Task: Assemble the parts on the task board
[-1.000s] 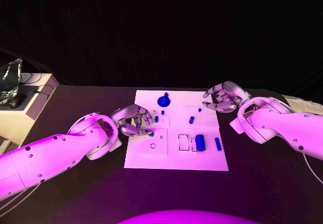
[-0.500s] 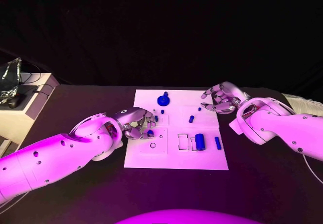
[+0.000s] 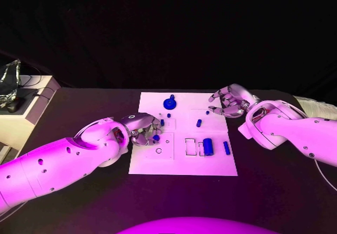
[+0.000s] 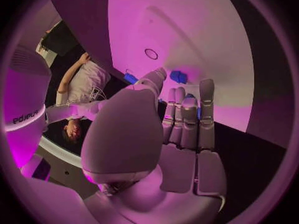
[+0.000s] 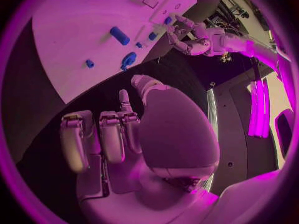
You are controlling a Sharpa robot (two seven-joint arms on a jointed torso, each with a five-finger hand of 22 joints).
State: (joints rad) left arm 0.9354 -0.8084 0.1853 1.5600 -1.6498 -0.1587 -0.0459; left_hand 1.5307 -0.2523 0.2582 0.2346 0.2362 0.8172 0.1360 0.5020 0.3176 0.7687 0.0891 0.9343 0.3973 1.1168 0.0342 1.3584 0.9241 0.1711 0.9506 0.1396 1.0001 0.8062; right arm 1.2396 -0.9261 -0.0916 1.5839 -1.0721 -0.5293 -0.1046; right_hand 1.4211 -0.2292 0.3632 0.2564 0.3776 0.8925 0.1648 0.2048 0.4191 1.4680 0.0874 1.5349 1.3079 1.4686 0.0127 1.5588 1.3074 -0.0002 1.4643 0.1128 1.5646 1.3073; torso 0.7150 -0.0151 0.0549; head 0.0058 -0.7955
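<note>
Task board lies mid-table. Left hand sits over its left edge, fingers part open above a small blue part. Right hand hovers at the far right corner, fingers curled, holding nothing. The board's near strip is bare.

The scene is bathed in magenta light; the backdrop behind the dark surface is seen as plain black, with no detail that can be made out; a pale cabinet is set just beside the surface's far left corner; a dark rounded object and dark cables are laid on its top; a crinkled, shiny item is stood at its back edge; in the right wrist view, bright vertical strips of light are seen in the room beyond.
</note>
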